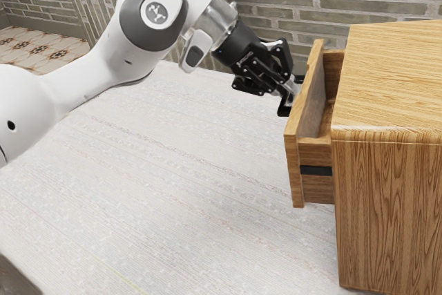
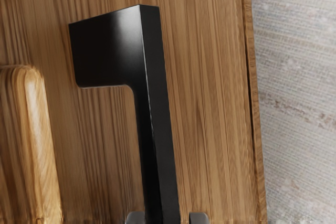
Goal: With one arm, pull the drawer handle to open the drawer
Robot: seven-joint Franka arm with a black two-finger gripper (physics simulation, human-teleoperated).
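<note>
The end effector [image 1: 289,99] is clamped on the black handle [image 2: 152,129], a pad on each side. The drawer [image 1: 307,122] stands partly out of the cabinet [image 1: 390,170] at the exterior view's right. Best to pull straight along the slide, grip firm and wrist level, so nothing jams. No legible writing; the arm [image 1: 103,67] bears only an emblem.
</note>
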